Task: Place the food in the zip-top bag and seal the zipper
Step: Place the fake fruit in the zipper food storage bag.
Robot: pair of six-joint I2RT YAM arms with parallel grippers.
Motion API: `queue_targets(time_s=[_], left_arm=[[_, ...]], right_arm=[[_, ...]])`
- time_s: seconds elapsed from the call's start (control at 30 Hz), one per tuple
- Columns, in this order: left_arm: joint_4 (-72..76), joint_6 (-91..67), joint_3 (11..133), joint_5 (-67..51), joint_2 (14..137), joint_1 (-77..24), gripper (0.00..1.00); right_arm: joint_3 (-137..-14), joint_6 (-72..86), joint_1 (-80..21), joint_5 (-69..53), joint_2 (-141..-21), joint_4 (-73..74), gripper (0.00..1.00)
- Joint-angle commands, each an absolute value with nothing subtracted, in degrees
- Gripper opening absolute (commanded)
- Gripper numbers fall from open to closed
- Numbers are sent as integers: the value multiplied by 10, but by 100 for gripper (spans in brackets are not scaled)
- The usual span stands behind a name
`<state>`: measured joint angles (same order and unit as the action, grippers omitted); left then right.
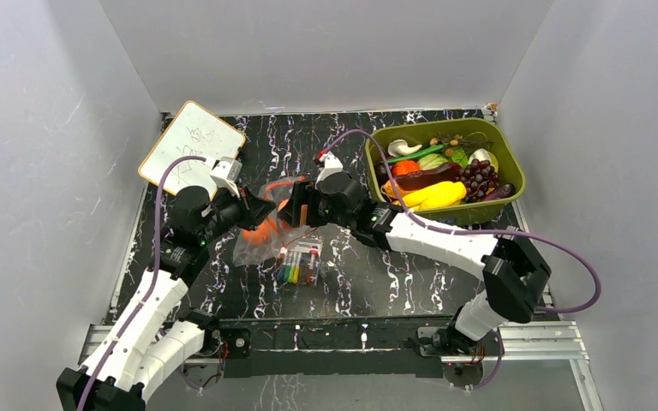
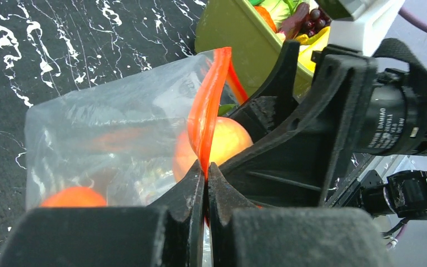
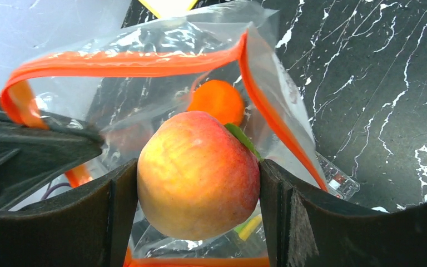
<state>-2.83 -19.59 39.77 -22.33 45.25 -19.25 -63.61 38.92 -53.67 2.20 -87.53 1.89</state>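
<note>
The clear zip-top bag (image 1: 261,224) lies mid-table, its mouth held open. My left gripper (image 2: 206,167) is shut on its red-orange zipper strip (image 2: 208,105) and holds that edge up. My right gripper (image 3: 197,181) grips a yellow-red toy peach (image 3: 197,173) and holds it at the open mouth, inside the zipper loop (image 3: 128,62). An orange toy fruit (image 3: 217,99) lies deeper inside the bag; it also shows in the left wrist view (image 2: 73,196). More toy food (image 1: 445,171) fills the olive-green bin (image 1: 511,163).
A pack of coloured markers (image 1: 300,263) lies just in front of the bag. A whiteboard (image 1: 190,141) lies at the back left. The bin stands at the back right. Grey walls enclose the table on three sides.
</note>
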Motion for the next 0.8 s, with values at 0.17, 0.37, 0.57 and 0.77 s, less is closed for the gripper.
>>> queue_targets(time_s=[0.17, 0.37, 0.57, 0.77], left_arm=[[-5, -192, 402, -236, 442, -194, 0], [-4, -177, 395, -227, 448, -194, 0], [-22, -143, 402, -209, 453, -195, 0], [14, -98, 385, -190, 432, -194, 0]], right_arm=[[-681, 381, -539, 42, -883, 13, 80], [-708, 354, -539, 21, -876, 57, 91], [-728, 292, -539, -8, -842, 103, 86], [-724, 233, -538, 19, -799, 146, 83]])
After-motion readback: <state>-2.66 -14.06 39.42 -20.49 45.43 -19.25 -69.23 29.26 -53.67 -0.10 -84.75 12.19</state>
